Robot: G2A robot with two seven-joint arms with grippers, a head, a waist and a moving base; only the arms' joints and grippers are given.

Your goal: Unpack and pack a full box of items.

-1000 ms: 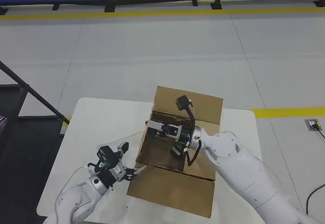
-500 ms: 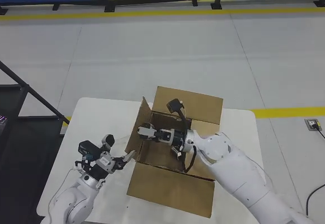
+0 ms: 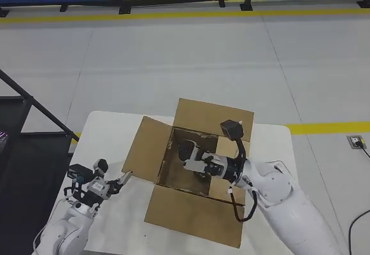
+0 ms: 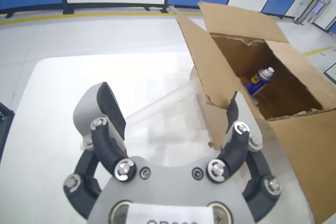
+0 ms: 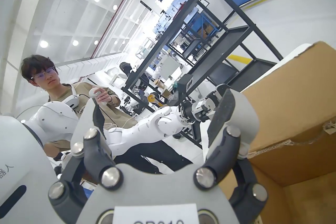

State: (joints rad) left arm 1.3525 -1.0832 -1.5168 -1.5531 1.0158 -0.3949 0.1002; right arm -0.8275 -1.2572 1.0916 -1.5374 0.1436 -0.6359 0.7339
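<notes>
The cardboard box (image 3: 197, 220) stands on the white table (image 3: 108, 134) with its flaps spread; its left flap (image 3: 148, 148) leans outward. Inside it stands a blue spray can (image 4: 258, 78) with a white cap. My left gripper (image 3: 114, 172) is open over the table left of the box, one fingertip (image 4: 232, 108) close to the flap's (image 4: 207, 62) torn lower corner, nothing between its fingers. My right gripper (image 3: 186, 152) is above the box opening, open and holding nothing (image 5: 160, 114), pointing out over the box's left side.
A pale white tube-like thing (image 4: 157, 107) lies on the table by the box's near corner. Bare table lies left of the box. A black rack (image 3: 6, 159) stands beside the table's left edge.
The box's left flap has swung from lying inward to standing up and then leaning outward. My left gripper drew back to the left. My right gripper pulled back toward the box's middle.
</notes>
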